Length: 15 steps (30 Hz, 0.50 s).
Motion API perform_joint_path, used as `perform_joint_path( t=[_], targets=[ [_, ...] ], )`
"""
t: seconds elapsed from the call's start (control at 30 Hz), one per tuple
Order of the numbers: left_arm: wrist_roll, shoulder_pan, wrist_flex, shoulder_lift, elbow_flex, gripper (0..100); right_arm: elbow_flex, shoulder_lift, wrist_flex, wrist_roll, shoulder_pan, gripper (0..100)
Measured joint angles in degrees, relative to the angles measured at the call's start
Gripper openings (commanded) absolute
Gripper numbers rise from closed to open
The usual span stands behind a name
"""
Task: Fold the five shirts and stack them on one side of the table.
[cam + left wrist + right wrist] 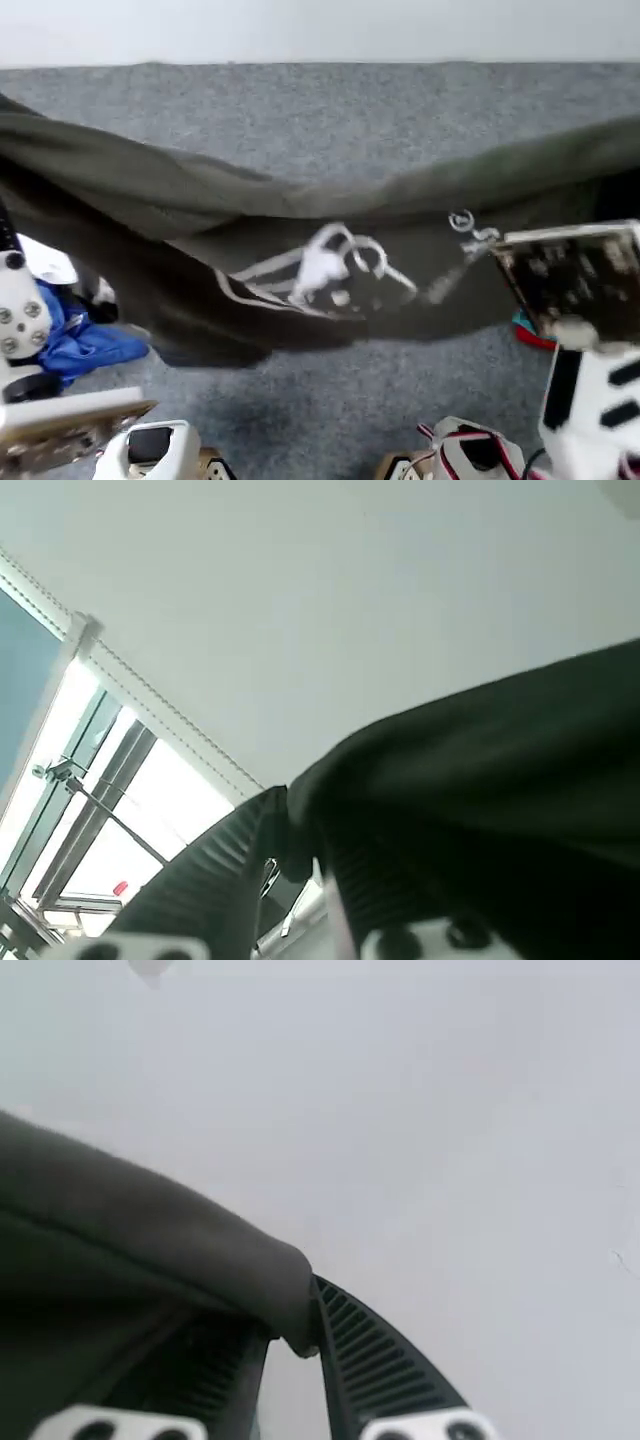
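Observation:
A dark olive shirt (300, 230) with a white print on its front hangs stretched across the whole width of the high view, lifted above the grey table (350, 110). My left gripper (288, 825) points roughly level, tipped slightly up, and is shut on a fold of the shirt (480, 770). My right gripper (296, 1332) also points roughly level, shut on another edge of the same shirt (130, 1250). The cloth is bunched over each pair of ribbed fingers (375, 1365).
A crumpled blue shirt (85, 340) lies at the table's left beside a white arm (20, 310). A red and teal piece of cloth (530, 330) peeks out at the right under the other arm (590, 400). Arm bases stand along the front edge.

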Motion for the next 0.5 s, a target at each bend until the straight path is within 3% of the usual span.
perform_joint_path(
  t=[0.23, 0.4, 0.5],
  targets=[
    [-1.9, 0.0, 6.7, 0.4, 6.1, 2, 4.7, 2.4, 1.9, 4.9, -1.7, 1.0],
    [-1.9, 0.0, 7.1, 4.9, 22.2, 2, 16.3, 9.6, 3.9, 6.8, -5.6, 1.0],
    [-1.7, 0.0, 3.3, 10.7, 33.8, 2, 25.2, 14.0, 0.0, 6.7, -7.5, 1.0]
  ],
)
